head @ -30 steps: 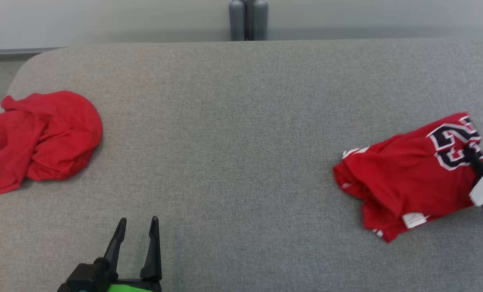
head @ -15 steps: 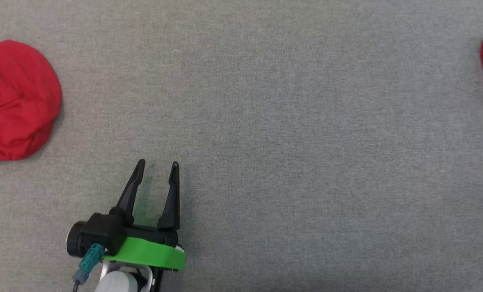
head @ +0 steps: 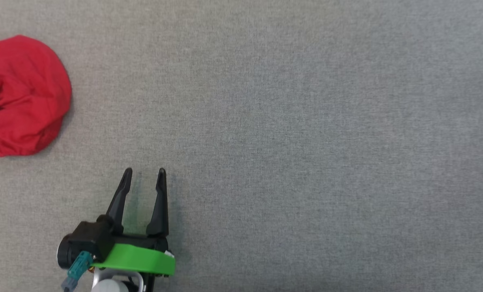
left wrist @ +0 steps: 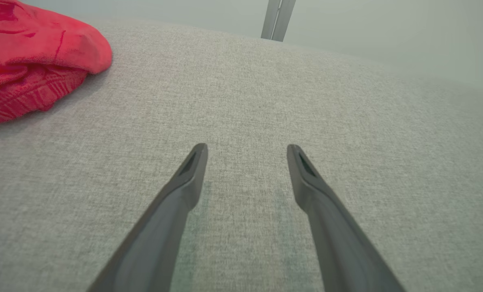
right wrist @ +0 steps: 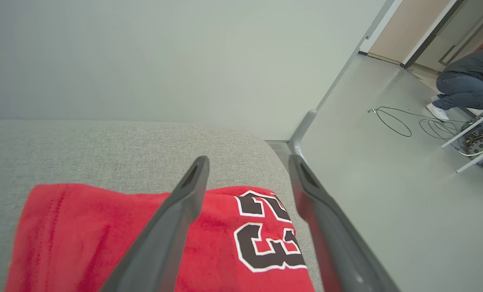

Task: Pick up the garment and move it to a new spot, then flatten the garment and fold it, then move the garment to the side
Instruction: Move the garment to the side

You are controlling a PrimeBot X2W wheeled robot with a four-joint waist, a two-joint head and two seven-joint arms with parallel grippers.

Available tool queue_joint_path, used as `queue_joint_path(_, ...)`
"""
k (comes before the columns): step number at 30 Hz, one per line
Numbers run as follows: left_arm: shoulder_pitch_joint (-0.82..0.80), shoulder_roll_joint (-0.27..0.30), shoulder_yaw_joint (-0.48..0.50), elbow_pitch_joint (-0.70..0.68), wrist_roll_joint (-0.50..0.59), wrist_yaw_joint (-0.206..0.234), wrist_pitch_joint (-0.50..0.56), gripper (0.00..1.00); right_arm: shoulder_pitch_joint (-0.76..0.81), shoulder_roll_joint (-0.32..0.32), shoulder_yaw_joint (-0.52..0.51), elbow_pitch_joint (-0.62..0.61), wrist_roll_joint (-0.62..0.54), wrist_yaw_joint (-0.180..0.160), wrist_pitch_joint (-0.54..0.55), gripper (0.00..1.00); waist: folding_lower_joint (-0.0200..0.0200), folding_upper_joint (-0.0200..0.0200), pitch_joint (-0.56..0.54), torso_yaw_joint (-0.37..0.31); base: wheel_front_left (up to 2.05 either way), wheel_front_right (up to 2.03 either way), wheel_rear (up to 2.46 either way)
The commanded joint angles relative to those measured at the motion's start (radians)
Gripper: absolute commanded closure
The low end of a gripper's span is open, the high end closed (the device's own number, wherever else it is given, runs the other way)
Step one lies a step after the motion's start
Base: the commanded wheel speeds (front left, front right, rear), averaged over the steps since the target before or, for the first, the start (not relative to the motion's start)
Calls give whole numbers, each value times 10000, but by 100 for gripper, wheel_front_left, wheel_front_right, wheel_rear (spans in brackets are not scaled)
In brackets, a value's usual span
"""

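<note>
Left claw: the left gripper sits in the lower left of the head view, released, its two dark fingers spread in a narrow V and pointing up the frame over bare cloth. In the left wrist view grey fabric shows between the tips.

Right claw: the right gripper is released too, fingers parted, above the numbered end of the red jersey. Whether a finger touches the cloth, I cannot tell.

Red jersey: lies in the lower half of the right wrist view, on the grey table close to its rounded corner, black-and-white numerals facing up near the table's edge.

Crumpled red garment: a rumpled heap at the upper left edge of the head view, partly cut off by the frame, well apart from the left gripper; upper left corner of the left wrist view as well.

Table: grey woven surface.

Background, right wrist view: pale wall, grey floor, a looped cable, and a crouching person at the upper right.
</note>
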Motion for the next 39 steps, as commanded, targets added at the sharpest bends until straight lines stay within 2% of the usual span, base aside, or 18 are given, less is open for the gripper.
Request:
queue_joint_path(1, 252, 25, 96, 56, -70, 33, -1, 0, 375, 155, 118, -223, -69, -14, -228, 0, -2, 0, -848, -331, 0, 0, 0)
queue_joint_path(5, 665, 25, 402, 215, -221, -7, -1, 0, 1415, 782, 244, -1258, -74, -14, -503, 0, -2, 0, -1809, -480, 0, 0, 0)
queue_joint_path(10, 1261, 25, 802, 511, -203, -145, -1, 0, 3622, 1880, -482, -3528, -483, -14, -519, 0, -2, 0, -3011, -614, 0, 0, 0)
queue_joint_path(14, 1722, 25, 1120, 717, -155, -223, -1, 0, 5405, 3263, -1171, -5530, -1274, -14, -516, 0, -2, 0, -3736, -849, 0, 0, 0)
queue_joint_path(18, 2137, 23, 1369, 860, -49, -312, -1, 0, 6913, 4696, -1442, -7000, -2024, -14, -518, 0, -2, 0, -4322, -1091, 0, 0, 0)
queue_joint_path(22, 2294, 22, 1413, 968, 147, -394, -1, 0, 8166, 5822, -1519, -7974, -2505, -14, -517, 0, -2, 0, -4608, -1112, 0, 0, 0)
queue_joint_path(25, 2211, 23, 1311, 1076, 207, -437, -1, 0, 9041, 6531, -1589, -8253, -2770, -12, -518, 0, -2, 0, -4751, -1009, 0, 0, 0)
queue_joint_path(30, 2074, 25, 1231, 1148, 335, -474, -1, 0, 9623, 7056, -1532, -8376, -2999, -12, -518, 0, -2, 0, -4778, -1038, 0, 0, 0)
queue_joint_path(39, 2080, 25, 1046, 1195, 318, -485, -1, 0, 9749, 7370, -1589, -8128, -3222, -12, -519, 0, -2, 0, -4788, -1014, 0, 0, 0)
